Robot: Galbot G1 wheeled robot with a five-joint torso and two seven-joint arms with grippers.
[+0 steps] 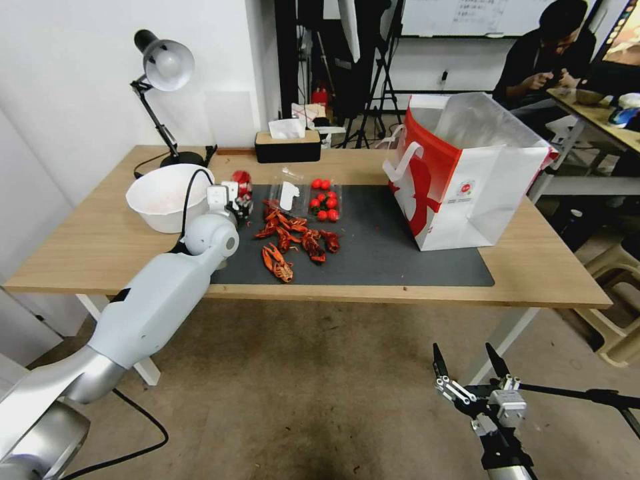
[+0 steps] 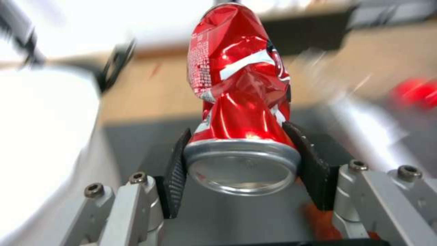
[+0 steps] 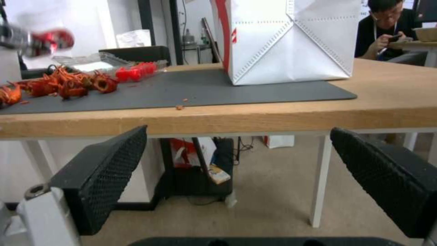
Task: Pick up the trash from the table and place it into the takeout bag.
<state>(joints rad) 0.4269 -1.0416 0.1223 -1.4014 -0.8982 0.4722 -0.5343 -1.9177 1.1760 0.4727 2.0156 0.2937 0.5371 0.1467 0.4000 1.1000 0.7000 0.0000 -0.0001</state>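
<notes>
The table (image 1: pixel 100 247) carries the takeout bag (image 1: pixel 480 200), upright on the right end of its grey mat (image 1: pixel 400 257). Over the mat's left end, the left gripper (image 2: pixel 241 171) clamps a crushed red soda can (image 2: pixel 237 85) (both pads pressing its base). Below the table's edge, the right gripper (image 1: pixel 467 363) hangs spread wide, empty.

In your left wrist view the crushed red soda can (image 2: pixel 239 99) is sharp, but its top is cut by the pic edge. Everything behind it is motion-blurred: the white round bowl (image 2: pixel 43 136) and some small red objects (image 2: pixel 416 94) you cannot identify there. In head view, the left gripper (image 1: pixel 239 205) hides only the can's lower end.
</notes>
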